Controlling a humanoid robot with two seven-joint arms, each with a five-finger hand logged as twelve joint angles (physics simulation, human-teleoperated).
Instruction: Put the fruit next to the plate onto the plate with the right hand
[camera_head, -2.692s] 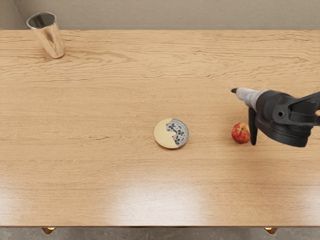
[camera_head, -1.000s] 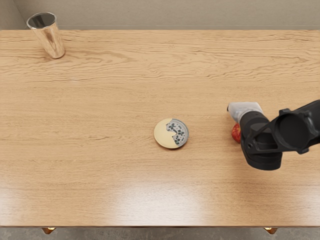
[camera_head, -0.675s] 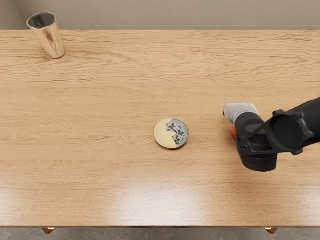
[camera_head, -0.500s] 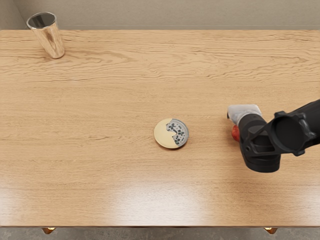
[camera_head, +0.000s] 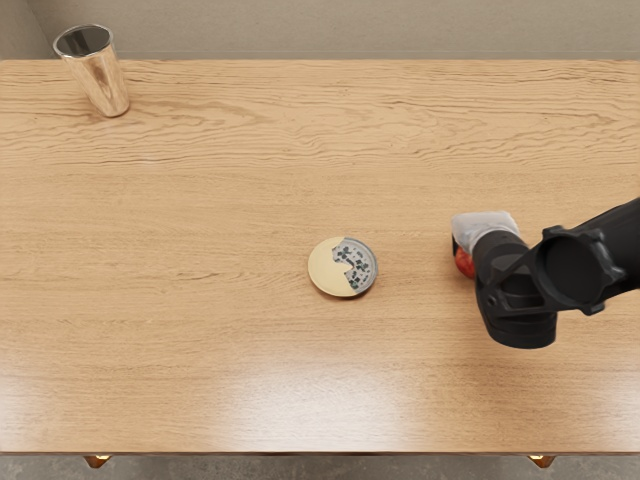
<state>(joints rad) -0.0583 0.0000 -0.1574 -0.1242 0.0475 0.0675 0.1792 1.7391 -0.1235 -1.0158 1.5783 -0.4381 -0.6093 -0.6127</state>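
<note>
A small round plate (camera_head: 343, 267), cream with a grey speckled patch, lies near the middle of the wooden table (camera_head: 250, 180). To its right, a sliver of a red apple (camera_head: 463, 262) shows under my right hand (camera_head: 482, 240). The hand comes in from the right edge and covers the apple from above, its black wrist and forearm hiding most of the fruit. The fingers wrap around the apple. The left arm is out of sight.
A shiny metal cup (camera_head: 93, 68) stands at the far left corner of the table. The table's near edge runs along the bottom of the view.
The right hand dropped from the right of the apple onto it and closed over it. Over the last half second hand and apple shifted slightly left and up.
</note>
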